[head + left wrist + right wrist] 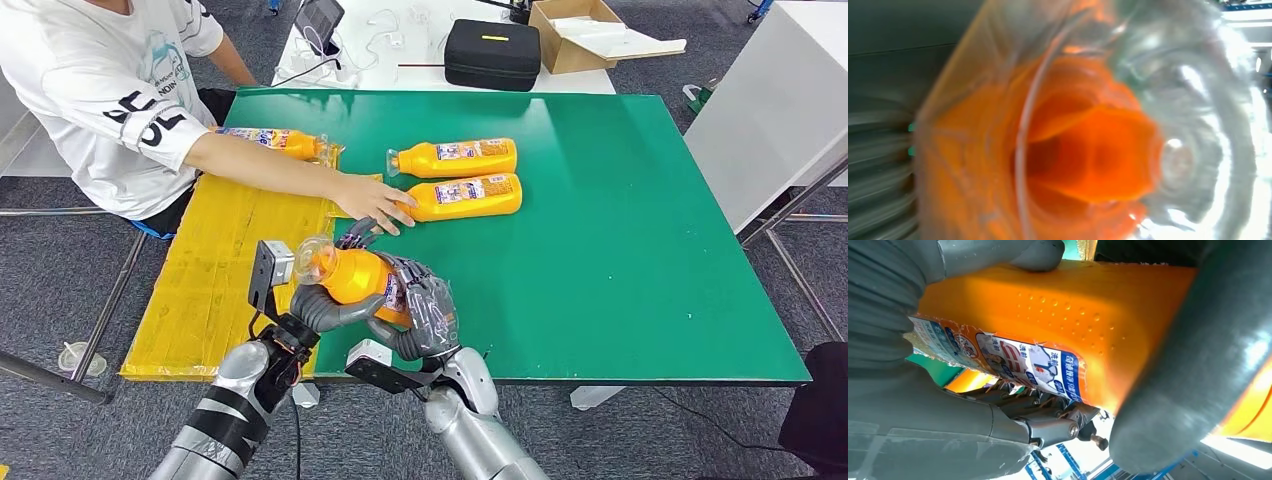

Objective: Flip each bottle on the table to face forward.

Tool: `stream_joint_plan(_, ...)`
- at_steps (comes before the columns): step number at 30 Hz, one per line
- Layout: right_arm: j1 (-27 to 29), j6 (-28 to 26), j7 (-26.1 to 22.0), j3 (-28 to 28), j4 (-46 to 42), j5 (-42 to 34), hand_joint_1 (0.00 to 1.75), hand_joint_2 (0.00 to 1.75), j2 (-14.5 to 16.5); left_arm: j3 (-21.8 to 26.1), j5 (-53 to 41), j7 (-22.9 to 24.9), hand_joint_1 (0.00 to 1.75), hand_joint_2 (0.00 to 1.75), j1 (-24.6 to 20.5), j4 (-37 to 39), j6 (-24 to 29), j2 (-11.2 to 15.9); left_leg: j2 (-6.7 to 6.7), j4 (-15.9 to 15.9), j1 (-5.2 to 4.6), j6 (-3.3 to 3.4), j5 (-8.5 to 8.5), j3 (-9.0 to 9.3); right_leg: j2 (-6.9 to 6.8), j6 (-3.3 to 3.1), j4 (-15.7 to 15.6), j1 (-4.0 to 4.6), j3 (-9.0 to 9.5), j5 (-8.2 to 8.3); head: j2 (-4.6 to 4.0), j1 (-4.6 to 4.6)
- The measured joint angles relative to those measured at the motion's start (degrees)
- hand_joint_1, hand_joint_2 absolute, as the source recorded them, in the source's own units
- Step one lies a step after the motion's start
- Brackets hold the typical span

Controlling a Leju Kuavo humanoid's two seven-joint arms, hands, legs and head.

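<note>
Above the green table's (620,250) near edge, both the left hand (318,305) and right hand (425,315) gripped 1 orange bottle (360,275) mid-flip, likely needing rotation before setting down beside 2 others.

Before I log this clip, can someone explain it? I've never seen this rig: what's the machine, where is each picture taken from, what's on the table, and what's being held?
It is a humanoid robot with two silver arms. The wide picture is its head camera, looking down at a green table; the other two are cameras at its wrists, very close up. Its left hand and right hand together hold an orange bottle near the table's front edge. The left wrist view looks at that bottle's clear cap end, and the right wrist view shows its label. Two more orange bottles lie on their sides on the table, and another lies at the left edge. A seated person's hand touches the nearer bottle.
</note>
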Motion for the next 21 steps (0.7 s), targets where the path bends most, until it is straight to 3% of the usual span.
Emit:
stream_joint_plan(7, 0.1, 0.0, 0.1, 0.0, -1.2, -0.5, 1.75, 1.75, 0.0, -0.1, 0.0, 0.5, 0.00, 1.75, -0.4, 2.0, 0.9, -0.6, 0.00, 0.0, 0.00, 0.00, 0.00, 0.00, 0.00, 0.00, 0.0, 0.00, 0.00, 0.00, -0.01, 0.01)
stream_joint_plan(13, 0.1, 0.0, 0.1, 0.1, -1.2, -1.3, 1.75, 1.75, 0.0, 0.0, 1.2, -2.1, 0.00, 1.75, -0.3, 2.1, 0.1, -1.0, -0.01, 0.0, 0.00, 0.00, 0.00, 0.00, -0.01, 0.00, 0.0, 0.00, 0.01, 0.00, -0.01, 0.01)
stream_joint_plan(14, 0.1, 0.0, 0.1, 0.2, -1.1, -1.4, 1.75, 1.75, 0.0, 0.0, 1.3, -2.5, 0.12, 1.75, -0.3, 1.9, 0.1, -1.0, 0.00, 0.0, 0.00, 0.00, 0.00, 0.00, 0.00, 0.00, 0.0, 0.00, 0.01, 0.00, -0.01, 0.01)
stream_joint_plan(17, -0.2, 0.0, 0.3, 0.9, -0.8, -2.1, 1.75, 1.75, 0.0, 0.1, 2.1, -3.2, 1.43, 1.75, 0.5, 0.3, 0.1, -1.1, 0.01, 0.0, 0.00, 0.00, 0.00, 0.00, 0.00, 0.00, 0.0, 0.00, 0.00, 0.00, -0.01, 0.01)
stream_joint_plan(18, -0.3, 0.0, 0.4, 1.3, -0.6, -2.3, 1.75, 1.75, 0.0, 0.2, 2.4, -3.3, 1.75, 1.75, 0.9, -0.5, 0.1, -1.2, 0.00, 0.0, 0.00, 0.00, 0.00, 0.00, 0.00, 0.00, 0.0, 0.00, 0.00, 0.00, -0.01, 0.01)
stream_joint_plan(21, -0.7, 0.0, 0.8, 2.3, -0.1, -3.0, 1.75, 1.75, 0.0, 0.6, 3.6, -3.3, 1.75, 1.75, 2.0, -2.8, 0.0, -1.3, 0.00, 0.0, 0.00, 0.00, 0.00, -0.01, 0.00, 0.00, 0.0, 0.00, 0.00, 0.00, -0.01, 0.01)
